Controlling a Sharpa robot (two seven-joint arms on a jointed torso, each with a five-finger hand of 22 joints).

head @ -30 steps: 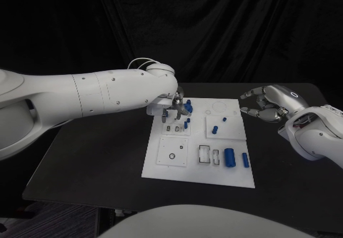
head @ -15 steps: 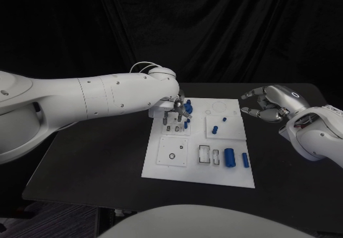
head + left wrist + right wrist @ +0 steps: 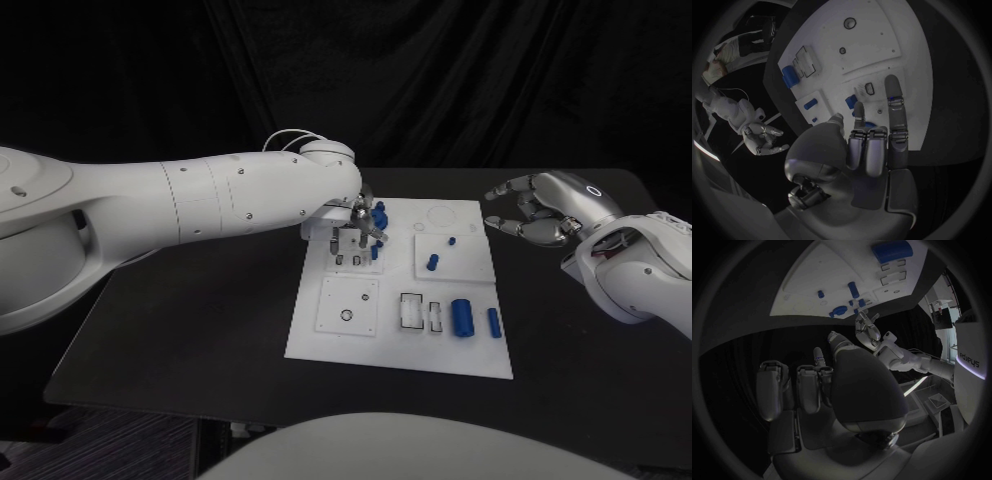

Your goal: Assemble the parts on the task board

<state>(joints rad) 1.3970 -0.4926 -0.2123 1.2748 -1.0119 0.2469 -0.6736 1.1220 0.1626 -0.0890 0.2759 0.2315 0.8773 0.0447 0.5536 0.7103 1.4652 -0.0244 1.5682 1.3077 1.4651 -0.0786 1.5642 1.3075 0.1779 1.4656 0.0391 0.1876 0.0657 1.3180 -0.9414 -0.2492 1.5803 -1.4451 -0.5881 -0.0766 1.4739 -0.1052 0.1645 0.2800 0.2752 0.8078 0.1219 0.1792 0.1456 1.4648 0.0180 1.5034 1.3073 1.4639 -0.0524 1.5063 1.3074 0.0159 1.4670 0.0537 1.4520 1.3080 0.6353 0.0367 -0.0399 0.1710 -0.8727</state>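
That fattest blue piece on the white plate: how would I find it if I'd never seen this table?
Start at the white plate in the middle of the black table. Go to its near right part, beside two empty rectangular slots. The fat blue cylinder lies there, much thicker than the slim blue piece on its right.

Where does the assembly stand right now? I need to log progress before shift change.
Early to midway, by the look of it. Some blue parts stand in the task board near its far end. The left hand works over the far cluster of parts; whether it holds one is unclear. The right hand hovers off the board, fingers curled, holding nothing. A large blue cylinder and a slimmer one lie on the board's near right.
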